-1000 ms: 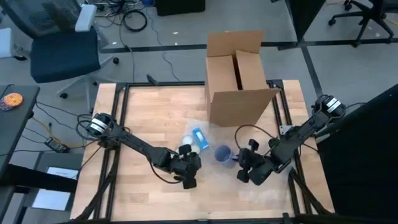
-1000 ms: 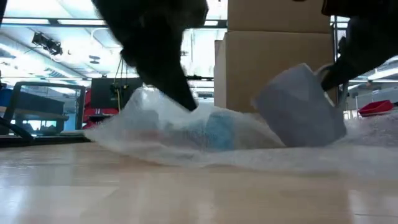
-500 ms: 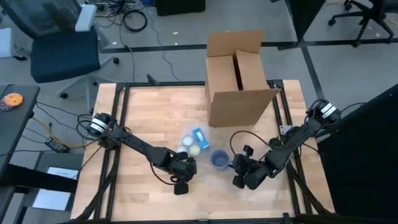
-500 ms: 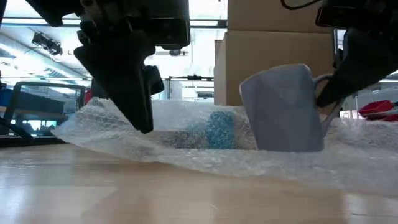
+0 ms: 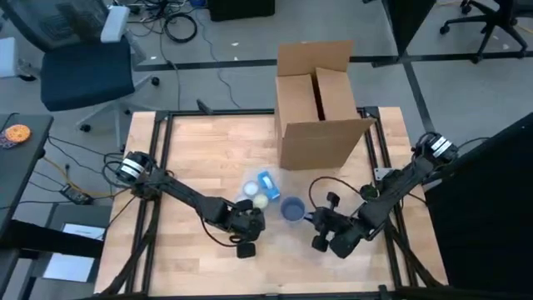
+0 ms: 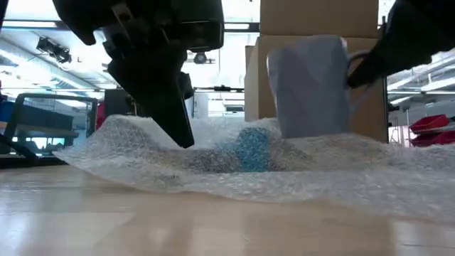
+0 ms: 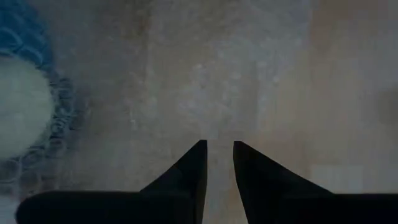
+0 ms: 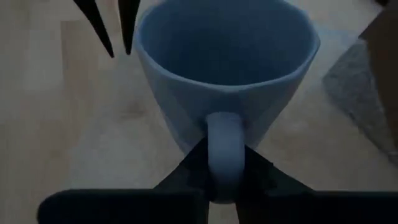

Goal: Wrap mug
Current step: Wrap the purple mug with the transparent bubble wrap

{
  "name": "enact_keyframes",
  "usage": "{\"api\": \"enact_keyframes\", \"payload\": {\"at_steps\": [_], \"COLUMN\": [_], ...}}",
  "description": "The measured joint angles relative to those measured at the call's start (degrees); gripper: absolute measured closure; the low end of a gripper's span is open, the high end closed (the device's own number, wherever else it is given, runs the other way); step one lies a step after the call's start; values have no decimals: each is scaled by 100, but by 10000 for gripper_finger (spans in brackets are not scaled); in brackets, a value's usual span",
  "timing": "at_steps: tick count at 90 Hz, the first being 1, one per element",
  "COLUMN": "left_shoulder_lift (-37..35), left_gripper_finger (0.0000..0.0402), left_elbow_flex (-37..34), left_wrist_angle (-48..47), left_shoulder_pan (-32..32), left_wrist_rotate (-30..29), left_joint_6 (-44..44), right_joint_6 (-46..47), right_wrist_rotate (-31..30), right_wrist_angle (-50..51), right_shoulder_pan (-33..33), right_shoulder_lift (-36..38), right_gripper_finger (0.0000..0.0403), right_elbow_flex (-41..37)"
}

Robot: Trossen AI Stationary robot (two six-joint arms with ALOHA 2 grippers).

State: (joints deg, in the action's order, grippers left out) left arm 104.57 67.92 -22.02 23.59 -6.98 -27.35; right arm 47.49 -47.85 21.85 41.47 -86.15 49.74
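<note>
- mug [image 6: 309,85] — pale blue-grey, faceted sides, one loop handle, empty inside; upright, and in the low view it looks lifted just clear of the bubble wrap [image 6: 234,160], near the middle of the table [image 5: 191,158] in front of the cardboard box [image 5: 321,104]
- right gripper [image 8: 225,180] — fingers pinched on the mug handle, carrying the mug from the right side
- step in hand, as I judge it: placing the mug onto the wrap before any folding; wrapping itself not yet begun
- left gripper [image 7: 219,155] — fingers nearly together with a narrow gap, tips hovering above the wrap's left part, not touching the sheet or holding any
- next move calls for: set mug down on the open sheet, release handle, then pull a free edge over it
- under or in the wrap: a blue item [image 6: 252,148] and a white round item [image 5: 261,202], beside the mug
</note>
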Motion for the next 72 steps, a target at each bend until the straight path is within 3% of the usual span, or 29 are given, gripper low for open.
{"api": "enact_keyframes", "payload": {"at_steps": [19,39,57,72], "left_shoulder_lift": [0,0,0,-4], "left_gripper_finger": [339,339,339,339], "left_elbow_flex": [0,0,155,456], "left_wrist_angle": [-3,12,323,297], "left_shoulder_pan": [2,1,2,0], "left_wrist_rotate": [-47,-94,-256,-403], "left_joint_6": [4,6,797,904], "right_joint_6": [699,928,996,1010], "right_wrist_rotate": [324,789,1121,1231], "right_wrist_angle": [479,214,183,175], "right_shoulder_pan": [57,73,64,29], "right_shoulder_lift": [-99,-379,-546,-428], "right_gripper_finger": [391,380,353,336], "right_elbow_flex": [-89,-250,-264,-262]}}
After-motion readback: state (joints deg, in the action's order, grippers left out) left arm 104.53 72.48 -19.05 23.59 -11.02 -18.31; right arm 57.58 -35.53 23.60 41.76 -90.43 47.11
